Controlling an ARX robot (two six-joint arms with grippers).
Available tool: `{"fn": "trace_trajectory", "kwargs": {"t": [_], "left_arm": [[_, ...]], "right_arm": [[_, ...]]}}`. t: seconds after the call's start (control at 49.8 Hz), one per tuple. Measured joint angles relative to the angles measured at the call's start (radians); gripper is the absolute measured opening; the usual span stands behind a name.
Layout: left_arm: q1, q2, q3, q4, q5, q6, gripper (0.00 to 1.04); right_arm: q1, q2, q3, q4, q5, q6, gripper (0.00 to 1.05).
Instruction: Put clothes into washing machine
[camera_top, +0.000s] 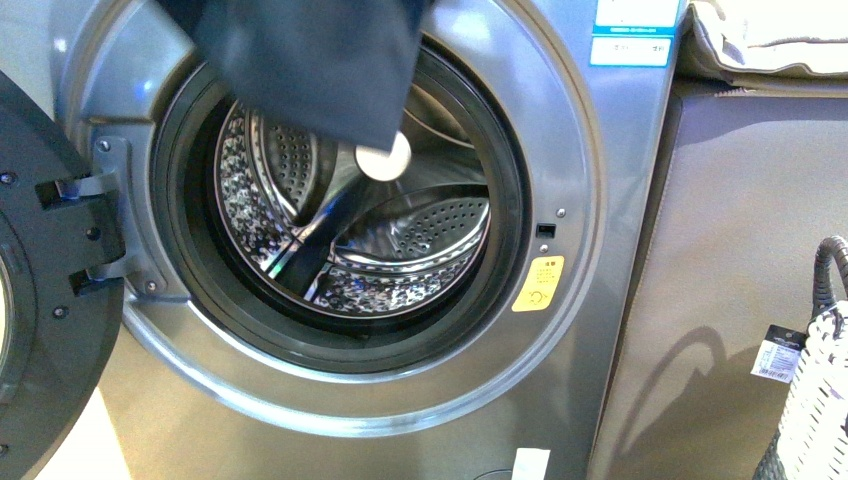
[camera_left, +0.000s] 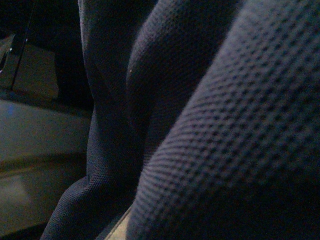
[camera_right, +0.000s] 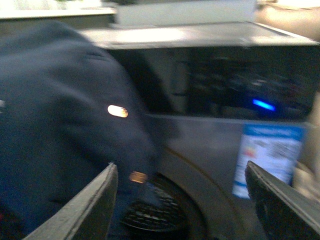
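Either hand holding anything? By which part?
Right hand open, empty. A dark blue garment hangs before the washing machine and fills the left wrist view: the left hand holds it, but the part gripped is hidden: cannot tell which.

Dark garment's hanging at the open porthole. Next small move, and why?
Probably ease the dark navy mesh garment forward and down into the perforated steel drum of the silver-grey front-loading washing machine: it hangs across the top of the drum's open mouth, not yet inside. The right gripper is open, holding nothing.
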Motion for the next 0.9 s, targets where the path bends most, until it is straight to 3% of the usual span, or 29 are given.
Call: {"fn": "trace_trajectory", "kwargs": {"t": [0.06, 0.14, 0.502, 0.903], "left_arm": [[0.005, -0.005, -0.032, 0.010, 0.009, 0.000, 0.15], [0.008, -0.010, -0.069, 0.017, 0.012, 0.001, 0.15], [0.019, 0.001, -0.234, 0.076, 0.044, 0.022, 0.15], [0.037, 0.125, -0.348, 0.155, 0.017, 0.028, 0.15]], "right_arm": [[-0.025, -0.074, -0.120, 0.032, 0.101, -0.011, 0.68], [-0.074, -0.170, -0.269, 0.095, 0.112, -0.018, 0.57], [-0.269, -0.484, -0.851, 0.312, -0.068, -0.028, 0.01], [-0.415, -0.679, -1.140, 0.398, -0.203, -0.030, 0.02]]}}
